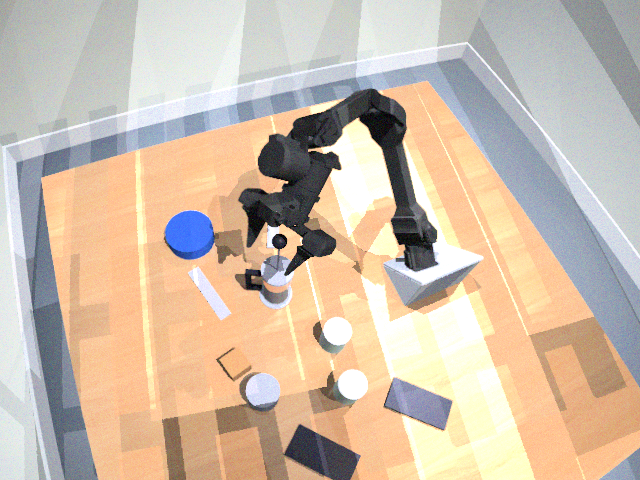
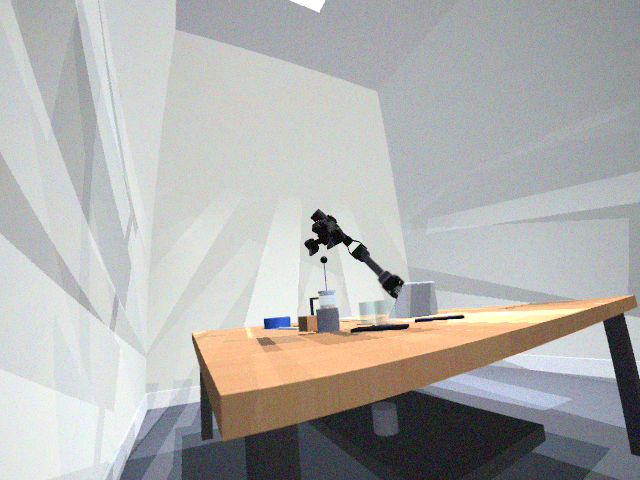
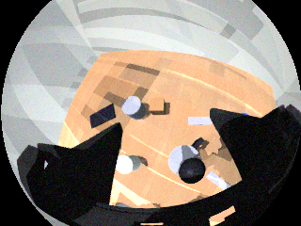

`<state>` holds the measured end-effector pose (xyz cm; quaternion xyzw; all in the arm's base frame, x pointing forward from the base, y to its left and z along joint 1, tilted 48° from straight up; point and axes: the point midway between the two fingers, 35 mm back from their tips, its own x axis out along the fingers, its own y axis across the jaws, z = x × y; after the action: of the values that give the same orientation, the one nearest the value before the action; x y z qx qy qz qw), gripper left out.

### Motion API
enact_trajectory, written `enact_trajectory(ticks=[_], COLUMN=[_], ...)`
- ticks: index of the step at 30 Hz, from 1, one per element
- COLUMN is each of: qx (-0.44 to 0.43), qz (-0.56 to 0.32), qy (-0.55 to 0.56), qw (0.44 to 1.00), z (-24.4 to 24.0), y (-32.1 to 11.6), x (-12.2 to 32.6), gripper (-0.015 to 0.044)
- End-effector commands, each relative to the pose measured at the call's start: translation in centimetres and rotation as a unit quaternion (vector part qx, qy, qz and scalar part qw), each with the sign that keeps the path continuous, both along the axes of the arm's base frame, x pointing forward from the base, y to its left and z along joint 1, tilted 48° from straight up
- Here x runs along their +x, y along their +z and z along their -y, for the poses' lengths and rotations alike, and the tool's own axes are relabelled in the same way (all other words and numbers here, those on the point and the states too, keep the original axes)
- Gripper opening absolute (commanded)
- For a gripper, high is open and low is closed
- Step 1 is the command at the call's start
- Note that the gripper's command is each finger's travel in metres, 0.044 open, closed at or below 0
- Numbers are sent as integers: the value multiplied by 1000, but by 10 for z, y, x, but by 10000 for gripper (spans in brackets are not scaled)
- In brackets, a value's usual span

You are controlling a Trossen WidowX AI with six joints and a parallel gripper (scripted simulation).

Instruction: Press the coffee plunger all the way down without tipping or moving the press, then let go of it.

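Gripper (image 1: 272, 250), fingers spread wide with nothing between them, hanging above the French press (image 1: 275, 285) and pointing downward. In the top view the two dark fingertips (image 1: 253, 236) flank the black plunger knob (image 1: 279, 240) on left and right without touching it; in the exterior view the gripper (image 2: 311, 248) sits just above the knob (image 2: 323, 259), which stands apart below it. In the wrist view the knob (image 3: 191, 171) appears between the fingers, closer to the right one. The plunger rod (image 2: 325, 276) stands upright and fully raised above the lid. The press stands upright on the wooden table (image 1: 491, 330), left of the arm's grey base (image 1: 431, 271), with its black handle (image 1: 251, 279) turned to the left and an orange-brown band around the glass body. No brand, label or writing can be read on any object. Left of the press lie a blue disc (image 1: 189, 233) and a pale flat strip (image 1: 208, 292). Nearer stand two pale green cylinders (image 1: 336, 333), a grey cylinder (image 1: 262, 391), a small brown block (image 1: 234, 362) and two dark flat plates (image 1: 418, 402).
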<state>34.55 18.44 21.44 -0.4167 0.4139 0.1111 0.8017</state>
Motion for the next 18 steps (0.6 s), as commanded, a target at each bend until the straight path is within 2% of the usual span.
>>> enact_trajectory(ticks=[1,7,18], qx=[-29,3,6], qz=[144,345,350], qy=[-100,-138,-139], qw=[984,928,926], z=[-4,-18,17], y=[12,39,5], x=[-38,-80,-75], gripper=[440,440,440])
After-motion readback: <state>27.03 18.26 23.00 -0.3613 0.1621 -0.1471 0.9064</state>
